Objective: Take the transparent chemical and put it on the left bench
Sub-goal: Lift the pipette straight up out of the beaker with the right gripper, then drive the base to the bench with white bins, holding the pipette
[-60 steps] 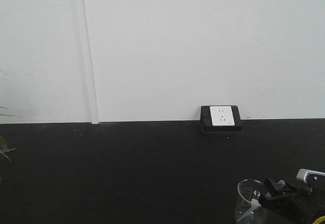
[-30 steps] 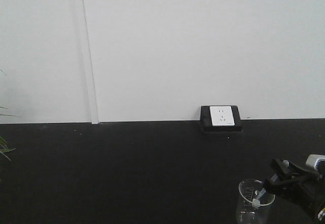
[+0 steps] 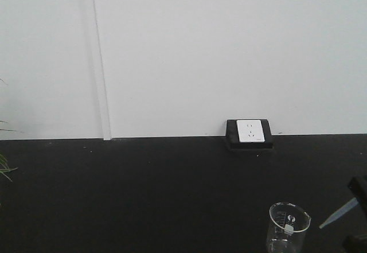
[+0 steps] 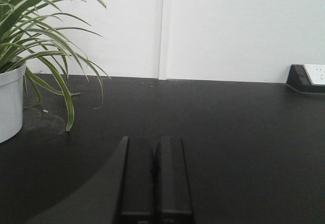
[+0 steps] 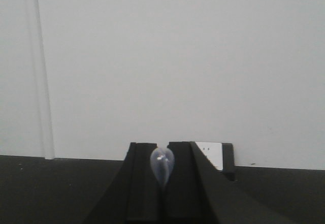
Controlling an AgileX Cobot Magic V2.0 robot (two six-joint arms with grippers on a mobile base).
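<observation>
The transparent chemical is a thin whitish pipette point(image 3: 338, 214). Its narrow tip slants down to the left in the air, just right of a clear glass beaker point(image 3: 288, 227). My right gripper point(image 3: 359, 193) shows only as a dark edge at the frame's right side. In the right wrist view the right gripper point(image 5: 162, 150) is shut on the pipette's bulb point(image 5: 162, 164), which bulges between the two black fingers. My left gripper point(image 4: 154, 140) is shut with nothing in it, low over the black benchtop point(image 4: 228, 132). The left bench is out of view.
A potted plant point(image 4: 20, 56) in a white pot stands at the left of this benchtop. A white wall socket point(image 3: 250, 131) in a black housing sits against the white wall behind the beaker.
My right gripper has drawn back to the right and upward with the pipette. The tip has come out of the beaker and now hangs beside it. The left arm has not moved.
</observation>
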